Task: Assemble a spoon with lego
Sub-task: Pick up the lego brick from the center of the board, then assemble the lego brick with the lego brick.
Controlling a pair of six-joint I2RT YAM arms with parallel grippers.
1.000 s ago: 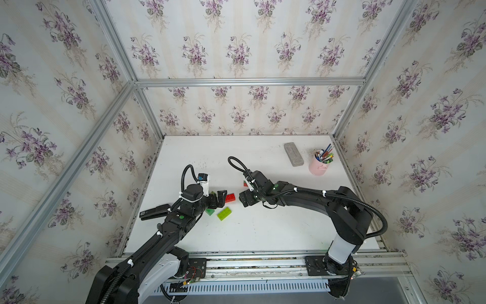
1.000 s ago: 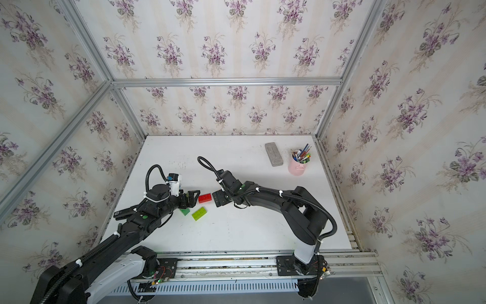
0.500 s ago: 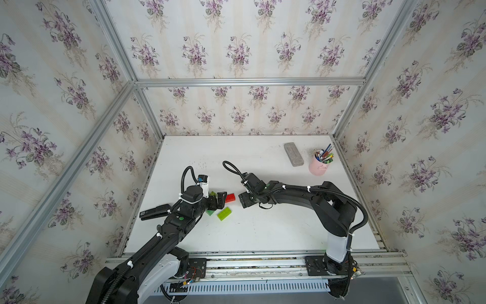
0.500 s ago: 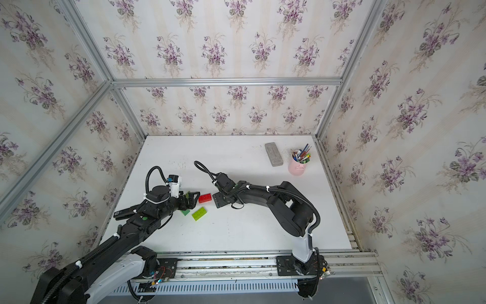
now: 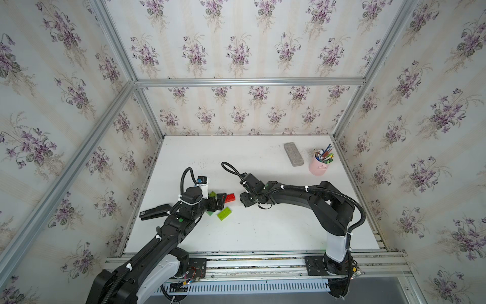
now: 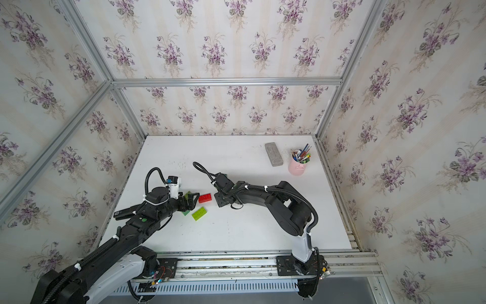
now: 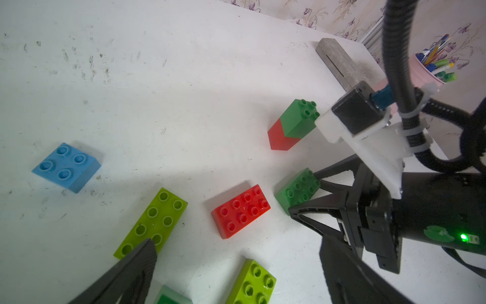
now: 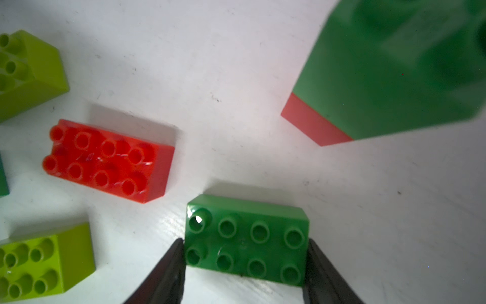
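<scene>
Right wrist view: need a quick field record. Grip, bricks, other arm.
right gripper: jaws against both short ends of dark green brick
dark green brick: flat on table, studs up
red brick: loose beside it, not touching
green-on-red stack: upright, untouched
lime brick: loose, studs up
left gripper: jaws wide, empty
spoon: not assembled

In the right wrist view we lose the green-and-red stack (image 8: 381, 73) to blur and the edge, and a lime brick (image 8: 29, 71) is cropped too. In both top views the right gripper (image 5: 244, 202) covers the dark green brick (image 8: 246, 244).
</scene>
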